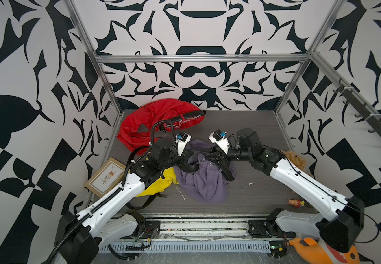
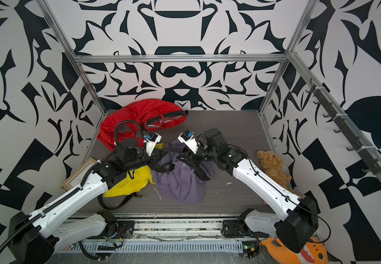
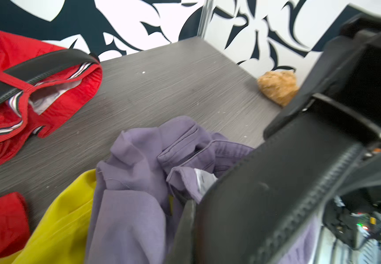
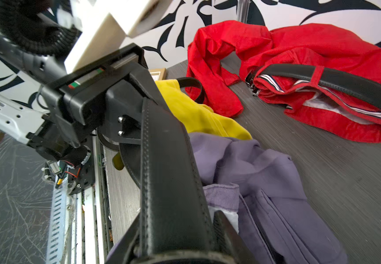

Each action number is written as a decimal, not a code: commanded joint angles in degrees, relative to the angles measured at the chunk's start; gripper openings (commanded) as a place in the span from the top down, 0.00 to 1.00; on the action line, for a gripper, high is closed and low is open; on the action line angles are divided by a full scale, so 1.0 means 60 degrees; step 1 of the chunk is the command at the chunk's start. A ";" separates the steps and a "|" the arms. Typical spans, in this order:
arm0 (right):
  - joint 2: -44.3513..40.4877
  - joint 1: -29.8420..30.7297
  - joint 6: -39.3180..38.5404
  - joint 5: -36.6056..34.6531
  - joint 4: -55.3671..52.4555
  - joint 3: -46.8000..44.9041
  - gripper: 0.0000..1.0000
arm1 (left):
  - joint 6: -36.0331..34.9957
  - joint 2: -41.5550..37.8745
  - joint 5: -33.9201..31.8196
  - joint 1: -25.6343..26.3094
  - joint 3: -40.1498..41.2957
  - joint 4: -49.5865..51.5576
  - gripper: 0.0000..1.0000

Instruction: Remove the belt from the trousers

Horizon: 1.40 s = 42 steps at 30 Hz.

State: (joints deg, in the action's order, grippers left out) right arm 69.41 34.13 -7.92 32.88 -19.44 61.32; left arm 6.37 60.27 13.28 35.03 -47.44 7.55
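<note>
Belt (image 4: 169,164) spans left end effector (image 4: 142,102) to right end effector (image 4: 175,235) (taut).

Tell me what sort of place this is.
Probably a robot test cell: an aluminium frame with patterned walls boxes in the table, and the left arm and right arm stand on a rail at its front.

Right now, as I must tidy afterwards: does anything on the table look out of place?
White scraps litter the table beside the purple trousers; a reddish object lies near the right arm; a picture frame sits askew by the left arm.
</note>
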 commanded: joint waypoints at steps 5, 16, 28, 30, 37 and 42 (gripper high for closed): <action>-0.0479 -0.1316 -0.0247 -0.1958 -0.2951 0.0354 0.95 | 0.1032 -0.0287 -0.2933 -0.0601 0.0388 0.1469 1.00; -0.1255 -0.0886 -0.0105 -0.1644 -0.2854 -0.0142 0.04 | 0.1679 -0.0757 -0.3515 -0.0053 0.1074 0.1093 1.00; -0.0657 -0.0380 0.3109 -0.0619 -0.1980 -0.1867 0.36 | 0.1532 -0.0427 -0.3502 -0.0065 0.0884 0.0939 1.00; -0.0560 -0.0372 0.4136 -0.0840 -0.2035 -0.2065 0.38 | 0.1491 -0.0357 -0.3501 -0.0063 0.0848 0.0974 1.00; -0.1552 -0.0358 0.7099 -0.0859 -0.1633 -0.3125 0.37 | 0.1480 -0.0223 -0.3493 -0.0037 0.0778 0.0997 1.00; -0.1744 -0.0354 0.7882 -0.0722 -0.0979 -0.3794 0.35 | 0.1476 -0.0308 -0.3535 -0.0018 0.0802 0.0997 1.00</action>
State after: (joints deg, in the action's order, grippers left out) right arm 59.24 31.77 33.01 27.40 -29.91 40.14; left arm 14.59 58.78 -7.38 34.79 -40.82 14.20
